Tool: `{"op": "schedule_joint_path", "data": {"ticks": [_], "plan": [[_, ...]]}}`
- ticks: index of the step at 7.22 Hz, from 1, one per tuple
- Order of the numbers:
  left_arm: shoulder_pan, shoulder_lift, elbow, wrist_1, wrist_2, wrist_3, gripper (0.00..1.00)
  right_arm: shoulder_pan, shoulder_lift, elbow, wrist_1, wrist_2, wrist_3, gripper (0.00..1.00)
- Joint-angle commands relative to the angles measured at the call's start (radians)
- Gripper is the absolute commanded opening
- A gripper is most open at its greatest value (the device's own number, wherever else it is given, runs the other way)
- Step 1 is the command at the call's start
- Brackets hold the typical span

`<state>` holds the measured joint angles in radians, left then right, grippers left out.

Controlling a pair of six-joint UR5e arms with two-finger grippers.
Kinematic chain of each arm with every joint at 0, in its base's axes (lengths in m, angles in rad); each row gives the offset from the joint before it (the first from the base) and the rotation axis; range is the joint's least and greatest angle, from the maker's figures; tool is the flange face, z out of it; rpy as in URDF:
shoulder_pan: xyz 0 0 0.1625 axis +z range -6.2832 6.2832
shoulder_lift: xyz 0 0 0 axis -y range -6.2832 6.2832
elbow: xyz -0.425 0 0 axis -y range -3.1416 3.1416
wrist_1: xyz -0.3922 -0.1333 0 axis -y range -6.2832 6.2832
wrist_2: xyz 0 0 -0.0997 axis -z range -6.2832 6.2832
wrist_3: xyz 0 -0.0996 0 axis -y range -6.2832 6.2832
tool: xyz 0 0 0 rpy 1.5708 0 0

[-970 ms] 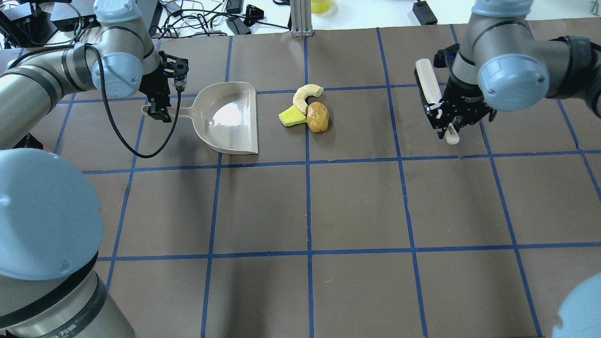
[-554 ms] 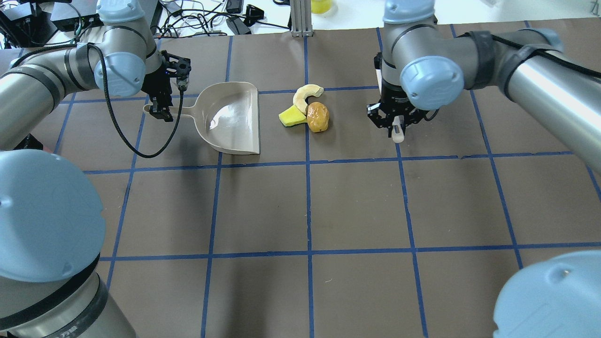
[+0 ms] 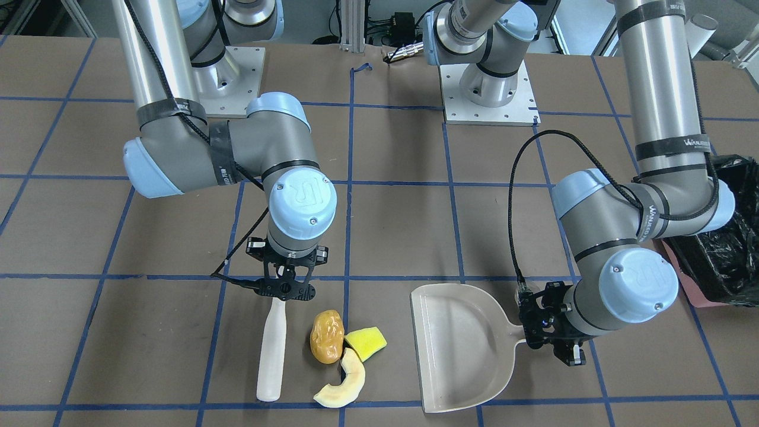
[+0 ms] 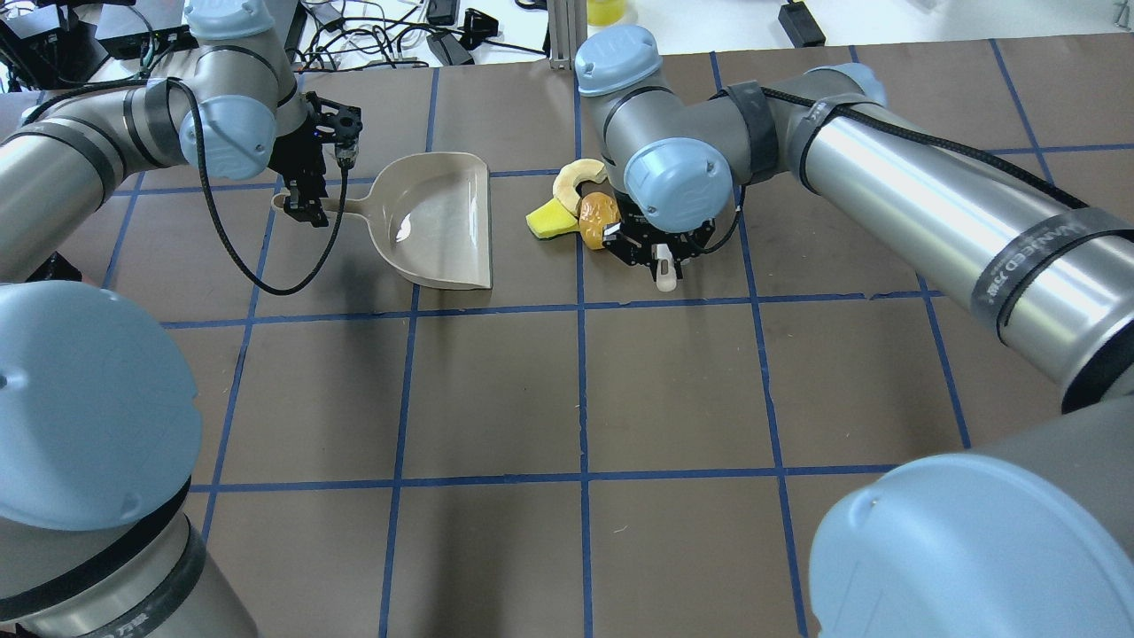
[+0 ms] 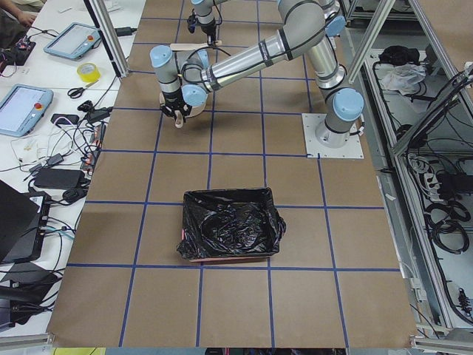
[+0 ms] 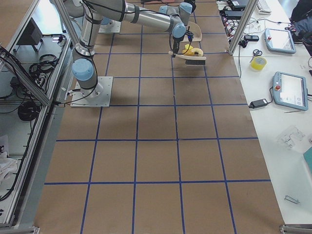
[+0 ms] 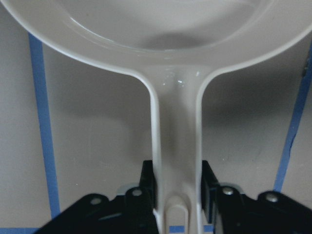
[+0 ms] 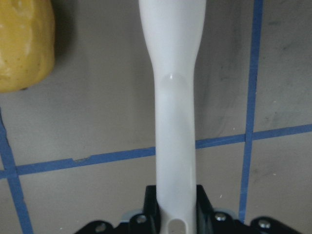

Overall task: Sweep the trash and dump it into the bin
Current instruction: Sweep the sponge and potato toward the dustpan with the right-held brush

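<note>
The trash lies in one cluster: an orange-brown lump (image 4: 599, 210), a yellow wedge (image 4: 549, 221) and a pale cream curved slice (image 4: 572, 178). My right gripper (image 4: 660, 257) is shut on the handle of a beige brush (image 3: 271, 350), which lies just right of the lump (image 8: 24, 44) in the right wrist view. My left gripper (image 4: 301, 208) is shut on the handle of the beige dustpan (image 4: 438, 221), whose open mouth faces the trash from the left. The black-lined bin (image 5: 230, 225) stands apart on my left side.
The brown table has a blue tape grid (image 4: 582, 310). The bin's edge (image 3: 726, 255) shows beside my left arm in the front view. Cables and devices (image 4: 399, 35) lie beyond the table's far edge.
My right arm has swung left with the brush, from the table's right side to just beside the trash. The dustpan has stayed put in my left gripper.
</note>
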<state>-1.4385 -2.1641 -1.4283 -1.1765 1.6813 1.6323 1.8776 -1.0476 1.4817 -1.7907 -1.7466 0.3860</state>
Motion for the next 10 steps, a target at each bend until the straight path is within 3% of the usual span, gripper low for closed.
{"op": "schedule_joint_path", "data": {"ticks": [1,10], "plan": [[0.0,0.0,0.0,0.0,0.0,0.0,0.05,0.046,0.017,-0.009,0.002,0.002,0.052,0.0],[-0.002,0.0,0.0,0.0,-0.005,0.0,0.05,0.106,0.032,-0.021,-0.058,0.12,0.16,0.0]]}}
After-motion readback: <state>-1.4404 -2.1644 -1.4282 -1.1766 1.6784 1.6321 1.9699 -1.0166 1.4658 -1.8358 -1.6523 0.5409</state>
